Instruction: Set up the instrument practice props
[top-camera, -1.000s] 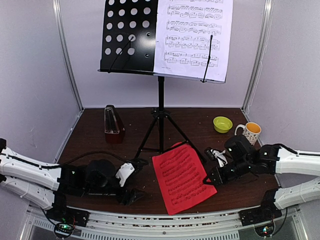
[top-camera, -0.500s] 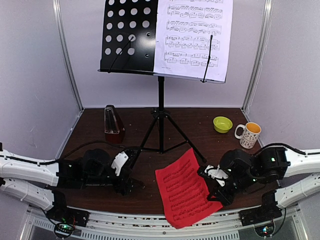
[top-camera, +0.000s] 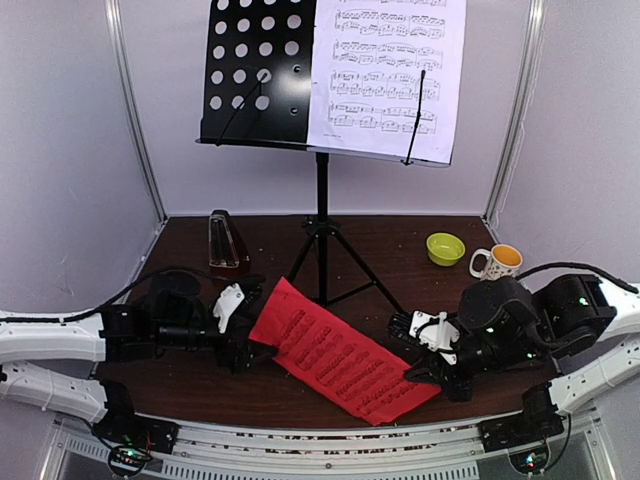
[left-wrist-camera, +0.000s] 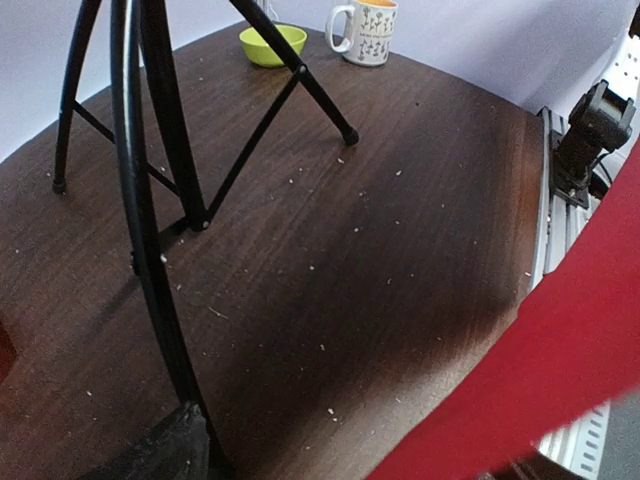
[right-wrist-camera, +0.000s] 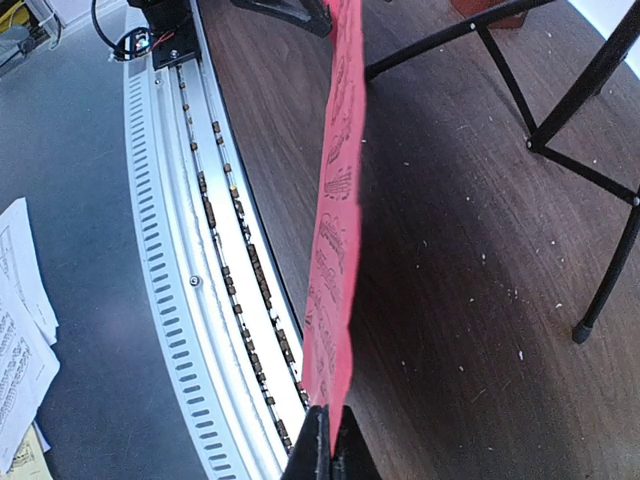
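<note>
- The red sheet (top-camera: 335, 362) has swung round: a second ago it lay lengthwise in front of the stand (top-camera: 322, 230). Now it stretches across the desk (top-camera: 400, 235) from the left gripper (top-camera: 245, 345) to the right gripper (top-camera: 425, 372).
- The right gripper is pinched tight on the sheet's right corner. In the right wrist view the sheet rises edge-on from the closed fingertips (right-wrist-camera: 322, 445), lifted off the desk.
- The right arm has risen, with the sheet in its grip throughout.
- The left arm has come forward from the near edge towards the stand's left leg. Its gripper stands wide apart at the sheet's left end and is not clamped on it. In the left wrist view the red edge crosses the lower right.
- The white sheet (top-camera: 388, 70) stays on the stand's right half.
- The metronome (top-camera: 226, 240) is unmoved at the back left, and the bowl (top-camera: 446, 248) and mug (top-camera: 497, 263) at the back right.
</note>
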